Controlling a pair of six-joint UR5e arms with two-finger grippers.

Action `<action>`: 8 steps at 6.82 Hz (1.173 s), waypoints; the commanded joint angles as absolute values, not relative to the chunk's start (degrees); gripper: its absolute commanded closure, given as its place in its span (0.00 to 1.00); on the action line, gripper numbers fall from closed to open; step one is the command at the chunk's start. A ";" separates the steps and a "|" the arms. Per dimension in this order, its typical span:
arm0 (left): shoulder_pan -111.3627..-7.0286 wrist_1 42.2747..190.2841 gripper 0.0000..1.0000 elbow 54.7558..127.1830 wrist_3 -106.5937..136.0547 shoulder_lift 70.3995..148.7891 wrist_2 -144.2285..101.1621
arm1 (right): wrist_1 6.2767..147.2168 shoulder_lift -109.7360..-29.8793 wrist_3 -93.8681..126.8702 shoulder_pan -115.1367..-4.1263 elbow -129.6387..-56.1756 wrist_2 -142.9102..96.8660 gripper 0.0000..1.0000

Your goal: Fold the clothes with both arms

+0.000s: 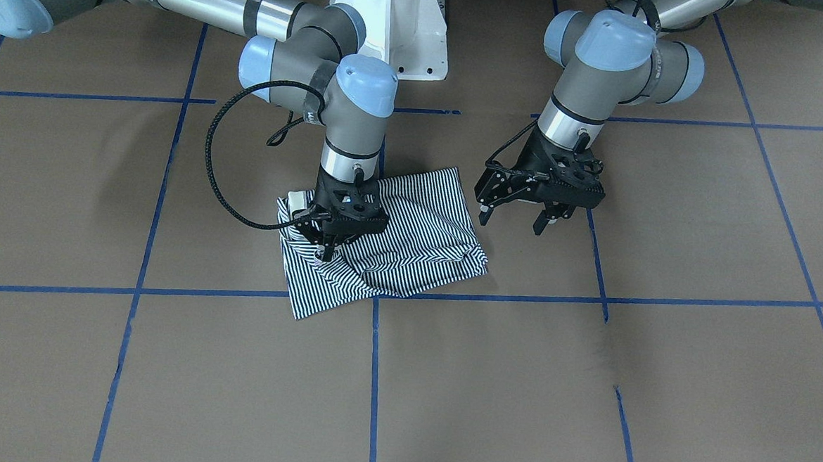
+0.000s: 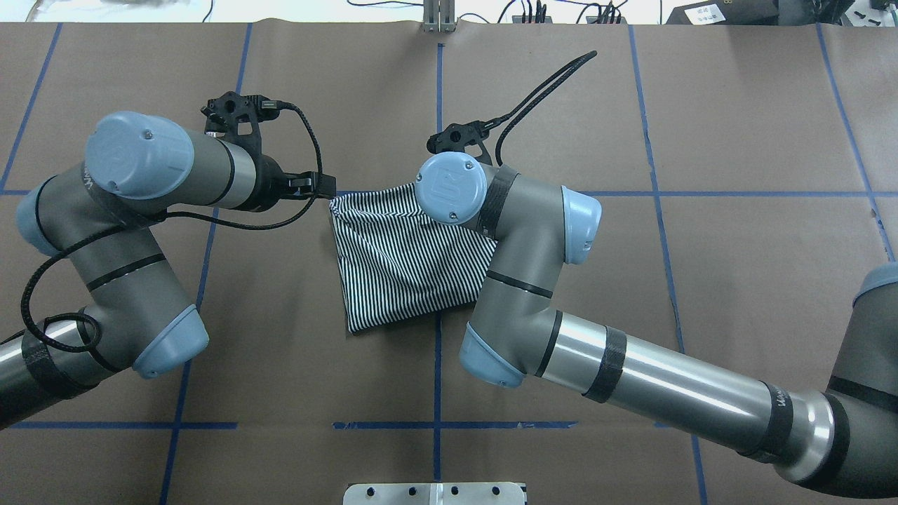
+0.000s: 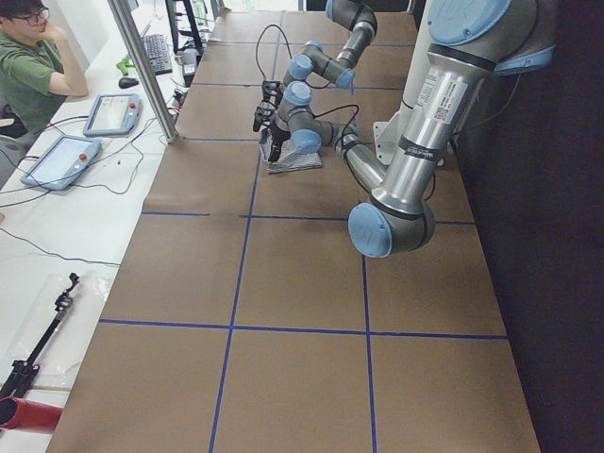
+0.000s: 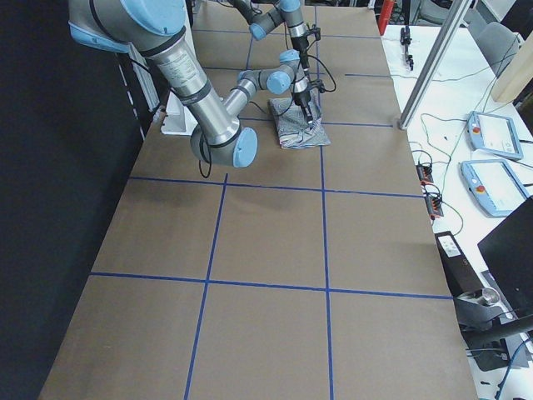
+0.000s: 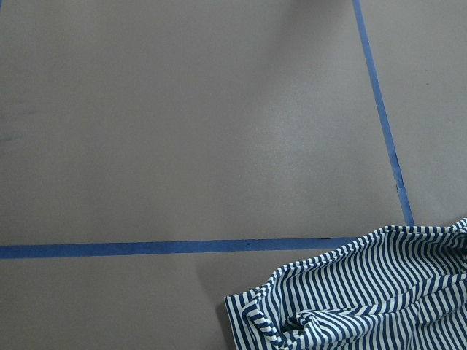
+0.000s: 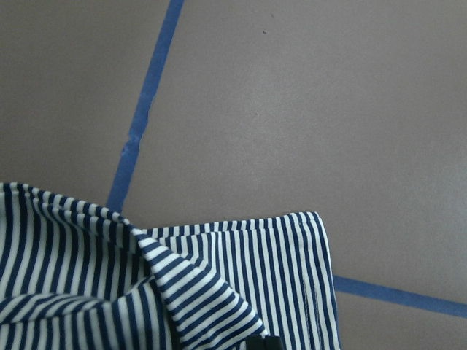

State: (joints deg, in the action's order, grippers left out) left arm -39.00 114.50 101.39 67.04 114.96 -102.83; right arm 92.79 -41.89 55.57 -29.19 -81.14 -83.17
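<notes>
The striped polo shirt (image 1: 419, 224) lies folded into a rumpled rectangle on the brown table, with a bit of cream collar (image 1: 297, 200) showing at one corner. My right gripper (image 1: 326, 246) stands down on the shirt's collar-side edge, fingers shut on a raised fold of fabric (image 6: 197, 284). My left gripper (image 1: 514, 215) hovers open just off the opposite side of the shirt, holding nothing. From overhead, the right wrist (image 2: 449, 186) covers the far corner of the shirt (image 2: 400, 259). Only a shirt corner (image 5: 365, 299) shows in the left wrist view.
Blue tape lines (image 1: 376, 370) grid the brown table. The white pedestal base (image 1: 401, 26) stands behind the shirt. A seated person (image 3: 28, 66) and teach pendants (image 4: 495, 133) are on the side bench beyond the table edge.
</notes>
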 commanded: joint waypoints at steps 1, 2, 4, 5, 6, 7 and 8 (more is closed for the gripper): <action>-38.94 114.52 0.00 101.69 67.59 115.05 -102.83 | 92.55 -41.84 55.99 -31.80 -80.51 -82.27 1.00; -38.94 114.43 0.00 101.69 67.59 115.05 -102.83 | 92.55 -41.40 55.99 -33.99 -79.03 -82.27 1.00; -38.85 114.52 0.00 101.69 67.59 115.05 -102.83 | 80.76 -38.77 55.37 -36.81 -65.91 -82.09 1.00; -38.85 114.43 0.00 101.69 67.59 115.05 -102.83 | 78.94 -38.50 55.11 -37.17 -64.18 -82.09 1.00; -38.85 114.43 0.00 101.69 67.59 115.05 -102.83 | 78.93 -38.32 55.11 -37.09 -64.16 -82.18 0.97; -38.85 114.43 0.00 101.60 67.50 115.05 -102.83 | 78.58 -38.15 55.02 -36.83 -64.16 -82.18 0.01; -38.85 114.43 0.00 101.60 67.50 115.05 -102.83 | 78.49 -38.06 55.11 -36.91 -64.68 -82.70 0.00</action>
State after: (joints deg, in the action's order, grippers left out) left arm -38.85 114.44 101.64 67.53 115.05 -102.83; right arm 78.80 -38.22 55.08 -36.91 -64.42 -82.28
